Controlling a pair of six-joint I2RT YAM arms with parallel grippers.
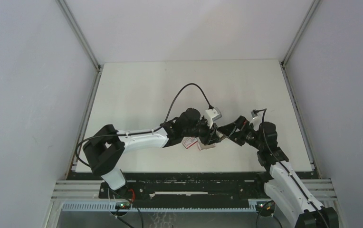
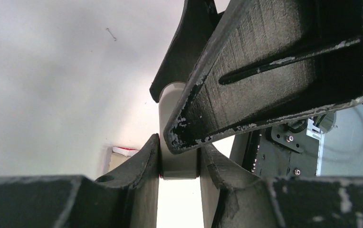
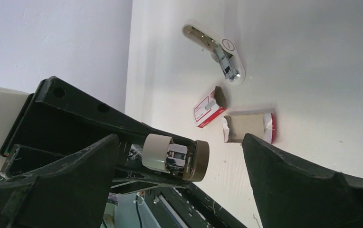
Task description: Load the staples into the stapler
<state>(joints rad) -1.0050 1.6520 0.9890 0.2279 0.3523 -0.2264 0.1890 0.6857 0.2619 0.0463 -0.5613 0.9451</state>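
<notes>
Two robot arms meet above the near middle of a white surface (image 1: 170, 85). The left gripper (image 2: 179, 147) is closed narrowly on a small pale piece (image 2: 179, 166) with a glint of metal (we take it for the staples' holder, though we cannot be sure). The right gripper (image 3: 179, 138) stands wide, its fingers either side of that piece. The stapler (image 3: 216, 53) lies opened on the surface, beyond a red-and-white box (image 3: 207, 109) and well apart from both grippers. We judge the right gripper should centre on the piece and close squarely before the left lets go. The box's print and the stapler's round mark are too small to read.
</notes>
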